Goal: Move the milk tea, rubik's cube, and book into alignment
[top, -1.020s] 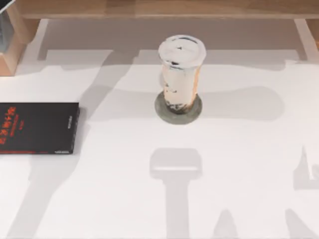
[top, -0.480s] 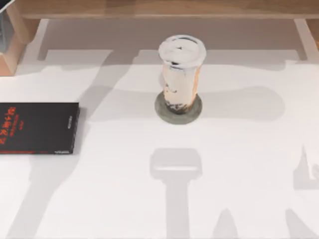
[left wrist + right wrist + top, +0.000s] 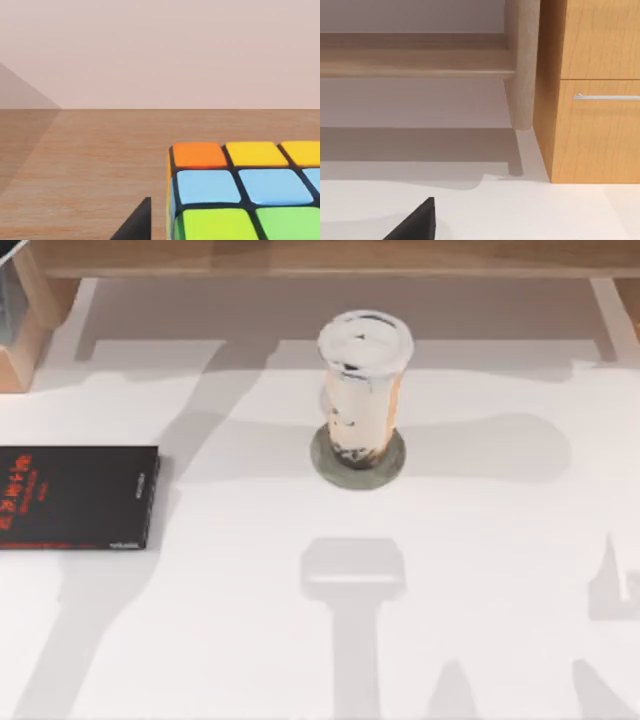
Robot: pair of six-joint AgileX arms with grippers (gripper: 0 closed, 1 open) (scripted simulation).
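The milk tea (image 3: 362,390), a clear cup with a white lid and beige drink, stands upright at the table's back middle. The book (image 3: 75,496), black with red lettering, lies flat at the left edge. The rubik's cube (image 3: 245,192), with orange, yellow, light-blue and green squares, rests on a wooden surface close in the left wrist view. A black part of my left gripper (image 3: 135,227) sits just beside it. A black part of my right gripper (image 3: 415,222) hangs over the white table.
A flat grey coaster (image 3: 325,465) lies under the cup. A wooden shelf (image 3: 320,255) runs along the back, with a wooden box (image 3: 20,335) at the back left. The right wrist view faces a wooden cabinet (image 3: 597,130) with a drawer handle (image 3: 605,96).
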